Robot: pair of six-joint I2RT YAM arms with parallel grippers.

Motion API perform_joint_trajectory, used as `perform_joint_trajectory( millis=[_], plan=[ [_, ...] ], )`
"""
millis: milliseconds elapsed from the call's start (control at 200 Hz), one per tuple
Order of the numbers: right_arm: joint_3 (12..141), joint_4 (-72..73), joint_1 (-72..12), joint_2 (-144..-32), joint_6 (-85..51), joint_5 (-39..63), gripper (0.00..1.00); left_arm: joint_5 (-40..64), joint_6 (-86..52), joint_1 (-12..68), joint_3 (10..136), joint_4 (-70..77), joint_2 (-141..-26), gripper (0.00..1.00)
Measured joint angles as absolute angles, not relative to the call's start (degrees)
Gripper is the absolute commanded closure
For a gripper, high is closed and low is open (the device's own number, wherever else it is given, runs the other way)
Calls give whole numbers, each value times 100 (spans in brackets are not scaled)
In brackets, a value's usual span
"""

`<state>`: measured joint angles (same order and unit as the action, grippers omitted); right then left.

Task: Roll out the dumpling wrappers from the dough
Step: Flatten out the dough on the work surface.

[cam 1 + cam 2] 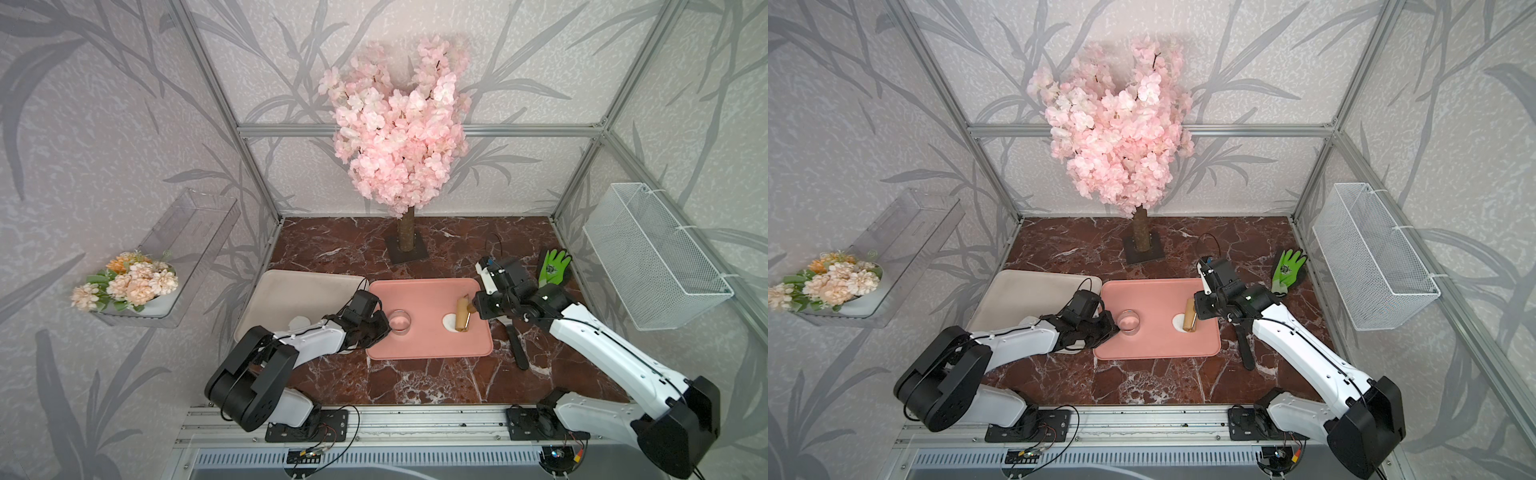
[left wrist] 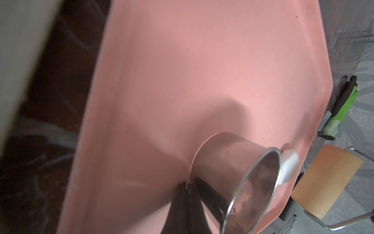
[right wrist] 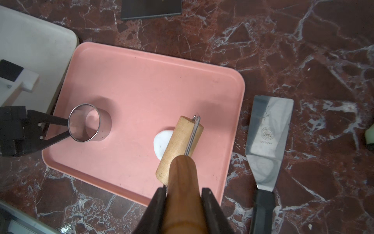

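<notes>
Pink tray (image 1: pixel 428 345): in both top views, on counter (image 1: pixel 415 382).
Dough (image 1: pixel 1177 321): in a top view, flat white patch on pink tray, partly under rolling pin (image 1: pixel 1190 316).
Left fingers (image 2: pixel 182 202): left wrist view, closed together, tips against ring cutter (image 2: pixel 228 158) wall.
Right fingers (image 3: pixel 157 206): right wrist view, clamped on rolling pin handle; roller over dough.

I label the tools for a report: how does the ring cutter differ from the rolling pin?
The ring cutter is shiny metal and hollow; the rolling pin is plain wood and solid. The ring cutter stands on its rim on the bare pink tray; the rolling pin is held in the air over the dough. Both are cylinders.
</notes>
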<state>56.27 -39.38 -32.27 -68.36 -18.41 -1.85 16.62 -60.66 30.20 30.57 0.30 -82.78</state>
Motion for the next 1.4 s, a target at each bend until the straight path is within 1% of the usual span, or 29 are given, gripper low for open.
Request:
perform_joint_trajectory(
  millis=[290, 555, 885, 1400],
  plan=[
    [5618, -3472, -3264, -7352, -1892, -89, 100, 1660, -6066, 3020, 3057, 27, -8278, 100],
    [5680, -3247, -3280, -7590, -2014, -91, 100, 1660, -6064, 3020, 3057, 27, -8278, 100],
    [5699, -2912, -3673, -7791, -2119, -504, 100, 1660, -6066, 3020, 3057, 27, -8278, 100],
    [5634, -2213, -3817, -8117, -2191, -746, 100, 1660, -6064, 3020, 3057, 25, -8278, 100]
  ],
)
